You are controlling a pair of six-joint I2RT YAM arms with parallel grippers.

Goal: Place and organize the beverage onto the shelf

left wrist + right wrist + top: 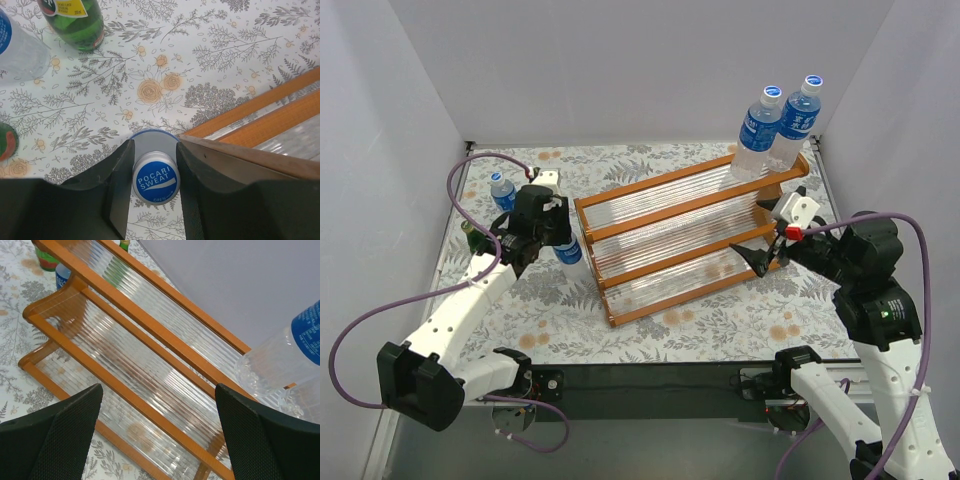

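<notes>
1. The left gripper [155, 145] straddles a blue-capped bottle [155, 178] at the shelf's [695, 292] left end. Its fingers press the bottle.
2. The right gripper [159, 387] is spread wide and empty near the shelf's right end, where two upright bottles [760, 128] stand on the far tier.

The shelf [665, 262] is taking up the middle of the table [700, 335]. Its two lower tiers are lying bare end to end, and the right gripper [760, 258], fingers spread wide, is facing them with nothing between. On the top tier a bottle [758, 132] and its neighbour [798, 120] are blocking the right end, while the rest is lying open. The shelf's left end is crowding the left gripper [155, 145], which is clamping the held bottle [155, 184], one finger [200, 200] just beside the frame. To its left a green bottle [75, 20] and a clear bottle [17, 47] are standing near, with bare table between. Walls [620, 70] are closing in three sides.
</notes>
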